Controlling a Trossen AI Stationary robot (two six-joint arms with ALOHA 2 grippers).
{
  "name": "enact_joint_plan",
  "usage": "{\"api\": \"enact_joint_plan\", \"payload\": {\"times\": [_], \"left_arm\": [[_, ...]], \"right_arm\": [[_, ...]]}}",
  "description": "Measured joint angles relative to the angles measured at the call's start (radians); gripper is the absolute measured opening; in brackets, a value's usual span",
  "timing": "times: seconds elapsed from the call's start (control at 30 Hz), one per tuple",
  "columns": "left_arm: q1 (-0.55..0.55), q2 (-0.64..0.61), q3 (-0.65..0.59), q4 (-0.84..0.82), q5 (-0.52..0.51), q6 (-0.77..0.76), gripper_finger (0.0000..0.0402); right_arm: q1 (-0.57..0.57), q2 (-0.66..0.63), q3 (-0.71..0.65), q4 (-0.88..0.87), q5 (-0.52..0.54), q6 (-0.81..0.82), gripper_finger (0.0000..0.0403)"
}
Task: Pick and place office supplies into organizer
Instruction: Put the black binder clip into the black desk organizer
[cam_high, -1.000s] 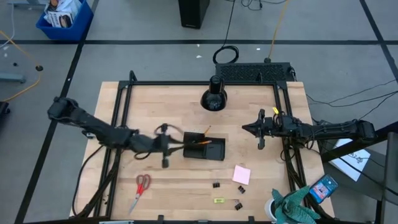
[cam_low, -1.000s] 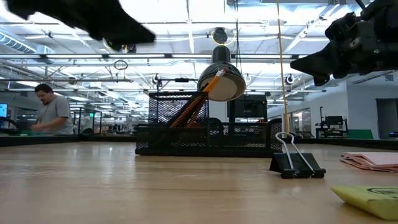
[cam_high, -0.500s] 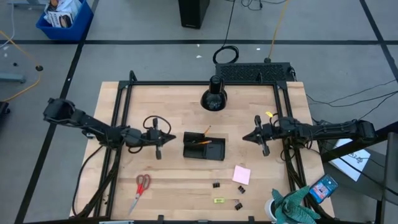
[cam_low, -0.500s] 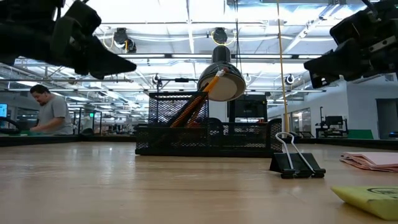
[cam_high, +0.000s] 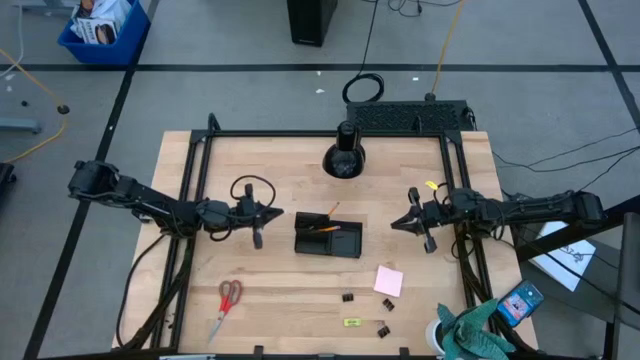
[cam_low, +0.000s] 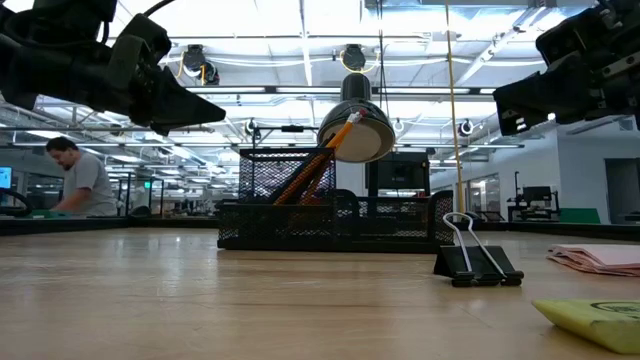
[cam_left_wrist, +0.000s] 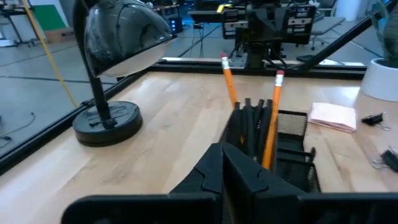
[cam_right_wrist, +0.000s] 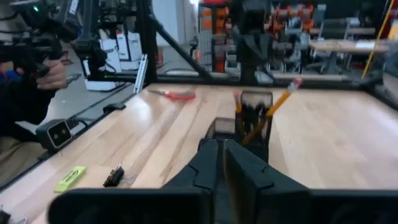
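Observation:
The black mesh organizer stands mid-table and holds two orange pencils and dark pens. My left gripper hovers shut just left of it, above the table. My right gripper hovers shut to its right. Neither holds anything. Lying flat near the table's near edge are the red-handled scissors, the pink sticky-note pad, several black binder clips and the yellow-green piece.
A black desk lamp stands behind the organizer, near the far edge. A black frame rail runs along the table's sides. In the right wrist view a person's hand shows beyond the table. Bare wood lies between the organizer and the scissors.
My left gripper has drawn back from the organizer's left end toward the table's left edge, then eased slightly back toward the organizer. My right gripper has shifted a little toward the near edge. The organizer and the loose supplies have stayed where they were.

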Motion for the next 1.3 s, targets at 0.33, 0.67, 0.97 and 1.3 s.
{"api": "enact_joint_plan", "payload": {"times": [0.33, 0.67, 0.97, 1.3], "left_arm": [[0.074, 0.008, 0.0, 0.038, -0.035, 0.103, 0.0027], [0.13, 0.008, 0.001, 0.067, -0.035, 0.307, 0.0022], [0.202, 0.008, 0.001, 0.084, 0.002, 0.305, 0.0006], [0.225, 0.008, 0.001, 0.084, 0.008, 0.306, 0.003]], "right_arm": [[0.124, 0.042, 0.079, 0.051, 0.116, 0.004, 0.015], [0.352, 0.265, 0.22, -0.062, 0.533, -0.021, 0.0207], [0.412, 0.541, 0.566, -0.54, 0.554, 0.159, 0.0207], [0.449, 0.746, 0.635, -0.677, 0.386, 0.356, 0.0215]]}}
